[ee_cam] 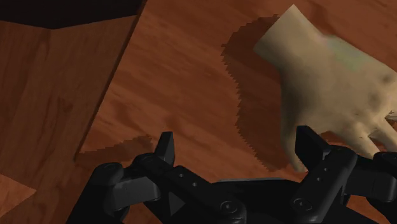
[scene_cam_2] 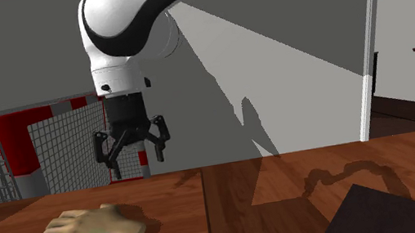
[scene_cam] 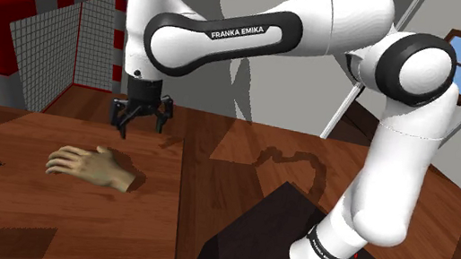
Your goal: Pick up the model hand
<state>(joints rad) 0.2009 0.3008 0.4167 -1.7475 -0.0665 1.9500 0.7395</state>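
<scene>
Wooden table [scene_cam: 154, 223] bears the model hand [scene_cam: 89, 165]; beside it the bent white arm [scene_cam: 259, 33] points its spread black hand [scene_cam: 139, 126] downward.

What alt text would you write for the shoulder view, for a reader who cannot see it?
A black gripper, open, hangs over a wooden table, up and right of a beige model hand lying palm down. A netted goal with red-and-white posts stands behind.
</scene>
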